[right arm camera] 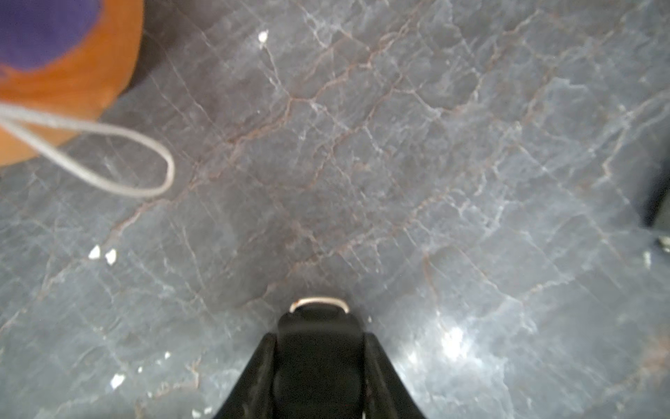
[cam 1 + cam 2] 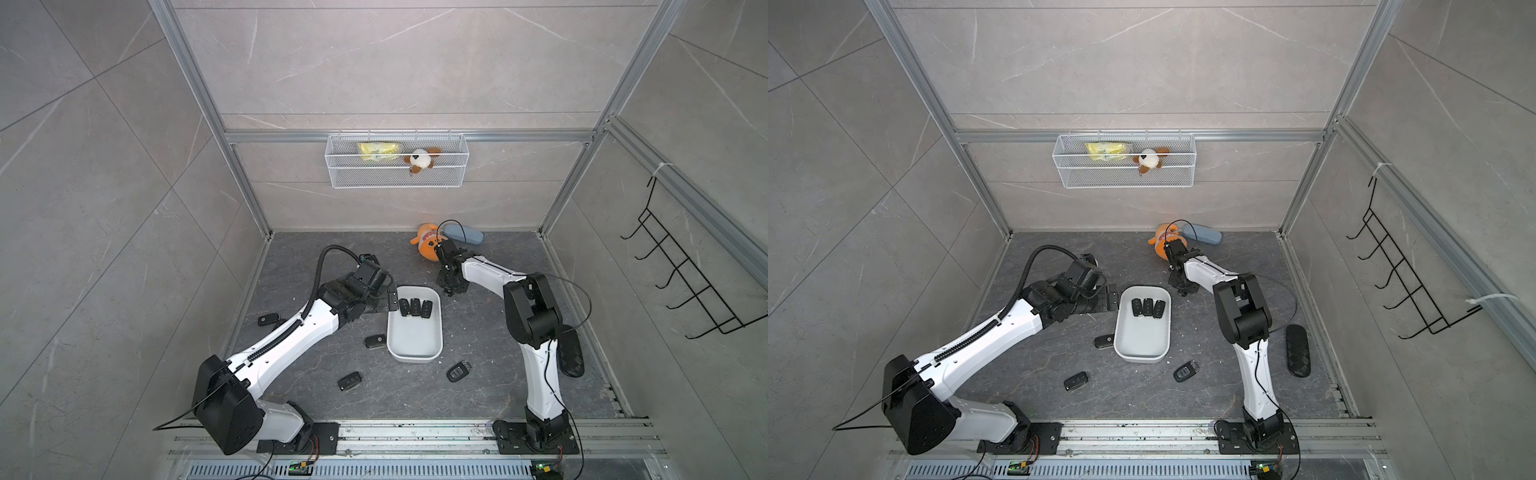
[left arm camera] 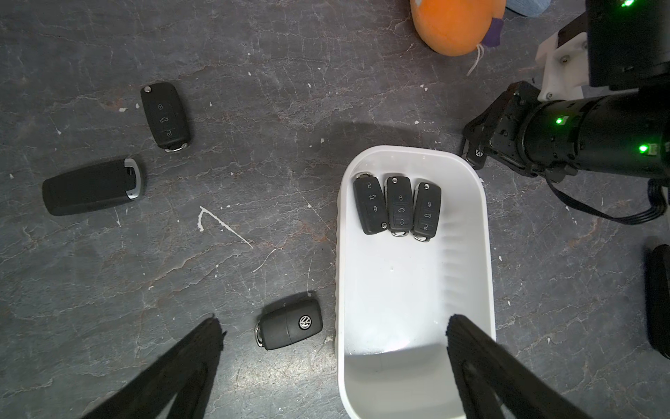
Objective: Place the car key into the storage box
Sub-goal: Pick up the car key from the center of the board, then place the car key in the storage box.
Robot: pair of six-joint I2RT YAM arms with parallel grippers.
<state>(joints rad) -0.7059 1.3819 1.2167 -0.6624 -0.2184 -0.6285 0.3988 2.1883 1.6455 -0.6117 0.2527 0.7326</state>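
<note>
The white storage box [image 2: 413, 338] [image 2: 1142, 338] [image 3: 398, 290] stands mid-floor with three black car keys [image 2: 415, 308] [image 3: 398, 206] side by side at its far end. My right gripper [image 2: 449, 291] [image 2: 1181, 291] [image 1: 319, 337] is low over the floor just beyond the box's far right corner. It is shut on a black car key [image 1: 319, 324] [image 3: 479, 154], whose metal ring pokes out past the fingertips. My left gripper [image 2: 388, 301] [image 2: 1111, 297] [image 3: 333, 323] hangs open and empty over the box's far left rim.
Loose key fobs [image 2: 268, 319] [image 2: 375, 341] [image 2: 349, 380] [image 2: 459, 370] lie on the floor around the box. An orange plush [image 2: 428, 241] and a blue-grey case [image 2: 463, 235] sit by the back wall. A black case [image 2: 570, 351] lies right. A wire basket [image 2: 397, 160] hangs behind.
</note>
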